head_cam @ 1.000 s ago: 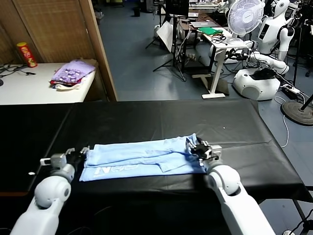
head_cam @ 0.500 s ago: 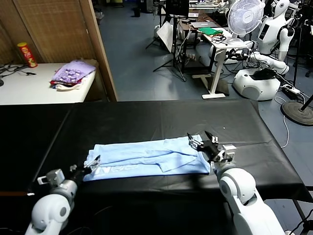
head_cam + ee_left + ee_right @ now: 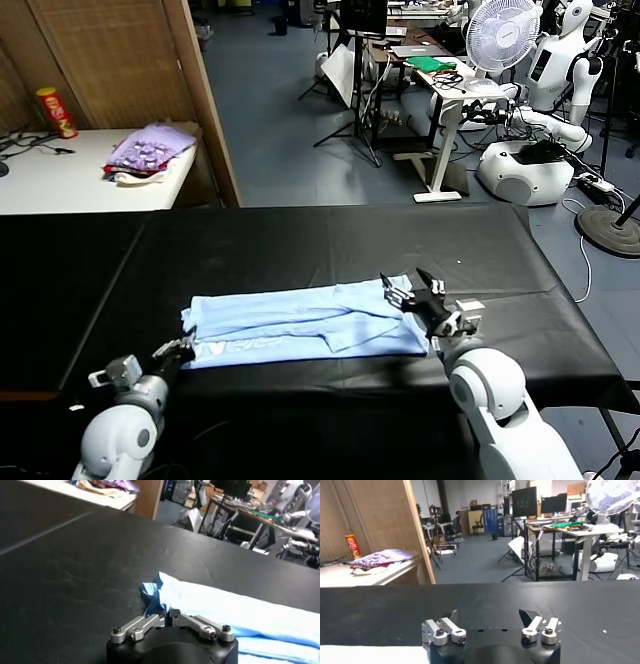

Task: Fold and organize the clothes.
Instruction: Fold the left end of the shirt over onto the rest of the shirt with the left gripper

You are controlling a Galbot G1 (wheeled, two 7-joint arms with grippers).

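Jaws: left gripper clenched on T-shirt, right gripper released, over black table in cluttered lab.

Left gripper fingertips hidden behind its own body in wrist view; pinched T-shirt corner mostly covered there, shirt cut off by frame edges. White lettering too small to read. Right arm's lower part cut off in head view.

1. We see white lettering on the light-blue T-shirt, near its left end, but we cannot read it.
2. We make out no other text anywhere.
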